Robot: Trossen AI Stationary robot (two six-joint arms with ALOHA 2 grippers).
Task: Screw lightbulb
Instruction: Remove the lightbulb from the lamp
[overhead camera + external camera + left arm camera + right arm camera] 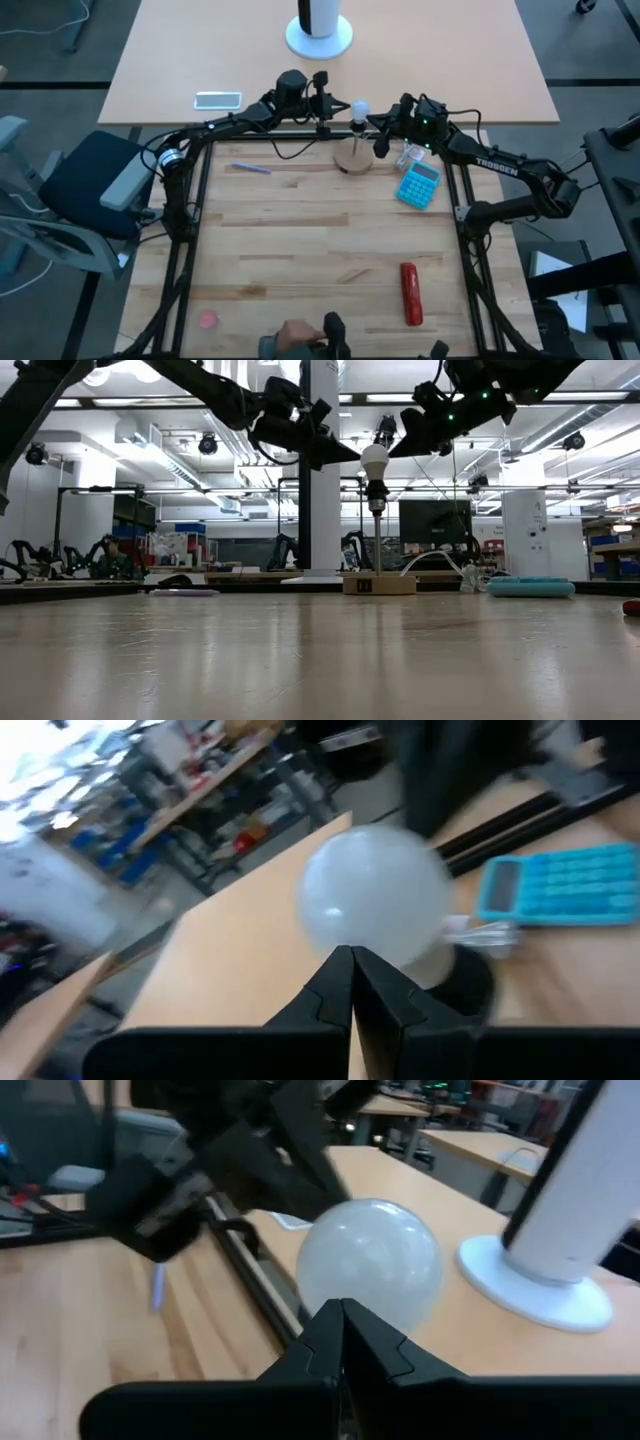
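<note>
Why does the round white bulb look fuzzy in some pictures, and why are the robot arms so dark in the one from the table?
In the left wrist view the lightbulb and blue calculator are smeared by blur; the right wrist view shows the bulb a bit sharper. In the low view bright ceiling lights behind turn the arms into dark shapes. The high view is evenly lit.

The lightbulb [374,460], small, white and frosted, is standing upright with its rounded end up and narrow screw end down, sitting between the left gripper [322,105] and the right gripper [383,128], just beyond each one's closed fingertips.
</note>
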